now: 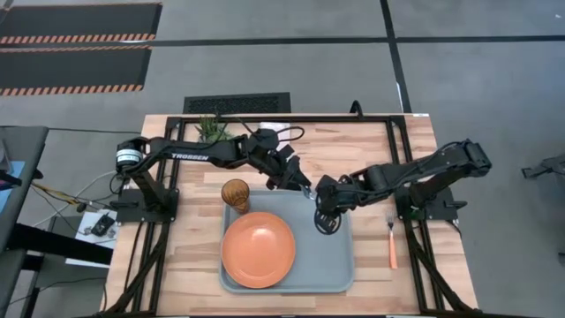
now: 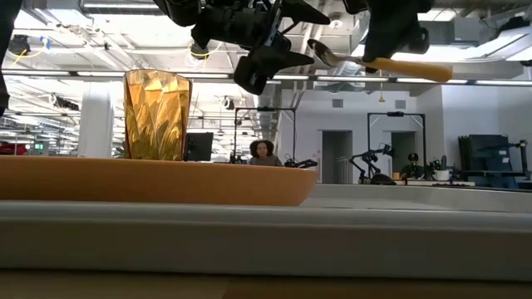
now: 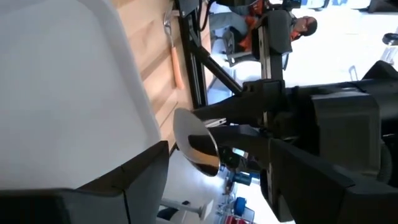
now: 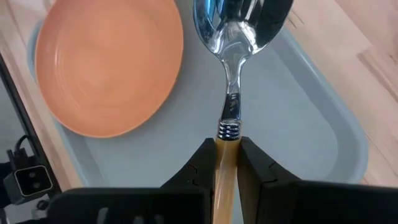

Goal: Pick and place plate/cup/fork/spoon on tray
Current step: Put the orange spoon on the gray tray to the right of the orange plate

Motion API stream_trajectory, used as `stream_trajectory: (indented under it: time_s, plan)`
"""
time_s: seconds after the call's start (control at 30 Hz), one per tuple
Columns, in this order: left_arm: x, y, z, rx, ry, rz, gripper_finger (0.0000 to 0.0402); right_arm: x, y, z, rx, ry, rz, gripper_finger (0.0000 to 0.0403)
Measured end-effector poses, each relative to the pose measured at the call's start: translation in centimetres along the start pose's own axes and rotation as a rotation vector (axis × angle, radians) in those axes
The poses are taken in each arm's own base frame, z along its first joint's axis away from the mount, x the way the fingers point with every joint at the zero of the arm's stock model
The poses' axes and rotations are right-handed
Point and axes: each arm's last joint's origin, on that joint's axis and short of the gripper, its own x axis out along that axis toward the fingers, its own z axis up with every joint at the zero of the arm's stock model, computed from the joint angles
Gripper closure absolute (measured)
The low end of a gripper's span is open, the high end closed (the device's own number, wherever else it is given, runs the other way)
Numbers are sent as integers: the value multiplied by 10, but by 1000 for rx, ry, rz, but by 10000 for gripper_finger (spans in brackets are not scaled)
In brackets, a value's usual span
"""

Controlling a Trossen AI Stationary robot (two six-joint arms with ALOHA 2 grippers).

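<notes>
My right claw (image 4: 227, 165) is clamped on the orange handle of the spoon (image 4: 231, 37), pinching it just behind the metal collar so the silver bowl juts out ahead of my fingers. I hold it in the air over the pale blue-grey tray (image 1: 340, 265), above the bare strip beside the orange plate (image 1: 258, 250); that open strip looks like the sensible place to lay something long and thin, since it would lie flat there and not tip against the plate's rim.

My left claw (image 1: 300, 185) hangs with its jaws spread wide and nothing in them, close in front of the spoon's bowl, over the tray's far edge. It is closing on the bowl, so I judge it is about to take the spoon.

The plate already lies on the tray, below and to one side of my right claw. The amber cup (image 1: 236, 194) stands upright at the tray's far corner beyond the plate. The fork (image 1: 391, 238) is not yet handled: it lies on the wooden desk (image 1: 190, 256), outside the tray on my right arm's side, so it is likely next.
</notes>
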Motion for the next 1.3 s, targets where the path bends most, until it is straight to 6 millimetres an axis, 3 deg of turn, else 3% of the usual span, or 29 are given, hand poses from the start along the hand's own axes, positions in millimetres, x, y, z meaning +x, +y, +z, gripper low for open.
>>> stream_trajectory:
  time_s: [0.43,0.63,1.3]
  plan:
    - [0,1,-1,4,14,5,290,0,-1,0,3,4,-4,356]
    - [0,3,-2,-12,19,30,339,0,0,0,1,3,-1,356]
    - [15,18,-2,-35,23,72,396,0,-1,-4,-50,50,5,355]
